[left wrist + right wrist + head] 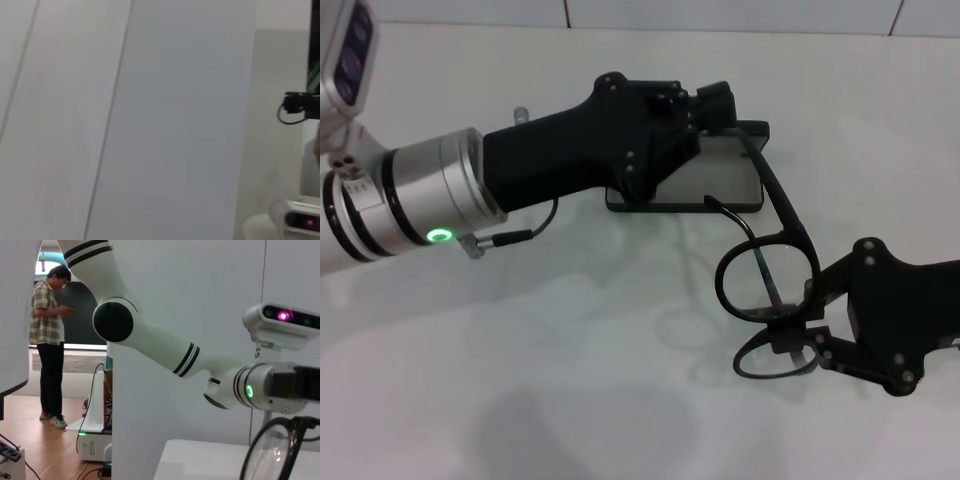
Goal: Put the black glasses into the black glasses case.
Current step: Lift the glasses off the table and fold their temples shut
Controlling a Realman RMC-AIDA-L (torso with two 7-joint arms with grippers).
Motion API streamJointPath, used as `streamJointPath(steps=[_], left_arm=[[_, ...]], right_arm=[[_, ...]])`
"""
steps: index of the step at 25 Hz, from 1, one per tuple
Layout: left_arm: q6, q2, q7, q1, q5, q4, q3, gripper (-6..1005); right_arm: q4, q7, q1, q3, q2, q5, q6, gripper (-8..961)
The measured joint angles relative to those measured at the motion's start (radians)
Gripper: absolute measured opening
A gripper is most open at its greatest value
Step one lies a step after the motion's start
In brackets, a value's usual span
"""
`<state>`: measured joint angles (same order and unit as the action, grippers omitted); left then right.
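The black glasses case (712, 172) lies open at the far middle of the white table (520, 390), grey lining up. My left gripper (695, 115) is raised in front of the case's far left part and hides it. My right gripper (788, 328) is shut on the black glasses (765, 278) at the bridge and holds them tilted, just in front and to the right of the case. One long temple arm (782, 195) reaches up along the case's right edge. One lens also shows in the right wrist view (272, 452).
The left arm's silver wrist with a green light (440, 236) crosses the table's left side. The right wrist view shows the left arm (150, 342) and a person (50, 335) standing far off. The left wrist view shows mostly a wall, with part of the right arm at the right edge.
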<state>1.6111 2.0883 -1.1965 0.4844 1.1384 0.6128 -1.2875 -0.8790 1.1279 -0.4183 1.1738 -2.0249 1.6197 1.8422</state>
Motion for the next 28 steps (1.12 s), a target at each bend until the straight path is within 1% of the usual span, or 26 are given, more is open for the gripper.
streamJointPath(steps=[8, 11, 13, 21, 28], left_arm=[[0.017, 0.002, 0.020, 0.058, 0.009, -0.098, -0.045, 53], [0.017, 0.002, 0.025, 0.070, 0.010, -0.099, -0.079, 54], [0.017, 0.001, 0.026, 0.074, 0.010, -0.100, -0.086, 54], [0.017, -0.003, 0.026, 0.073, 0.022, -0.102, -0.094, 54], [0.031, -0.001, 0.024, 0.079, 0.063, -0.103, -0.097, 54]], right_arm=[[0.003, -0.001, -0.010, 0.004, -0.002, 0.000, -0.008, 97], [0.011, -0.001, -0.019, 0.006, -0.002, 0.000, -0.011, 97], [0.019, -0.002, -0.023, 0.007, -0.002, 0.000, -0.012, 97], [0.026, -0.018, -0.022, 0.010, -0.002, -0.021, -0.010, 98], [0.035, -0.029, -0.023, 0.011, -0.002, -0.030, -0.012, 97]])
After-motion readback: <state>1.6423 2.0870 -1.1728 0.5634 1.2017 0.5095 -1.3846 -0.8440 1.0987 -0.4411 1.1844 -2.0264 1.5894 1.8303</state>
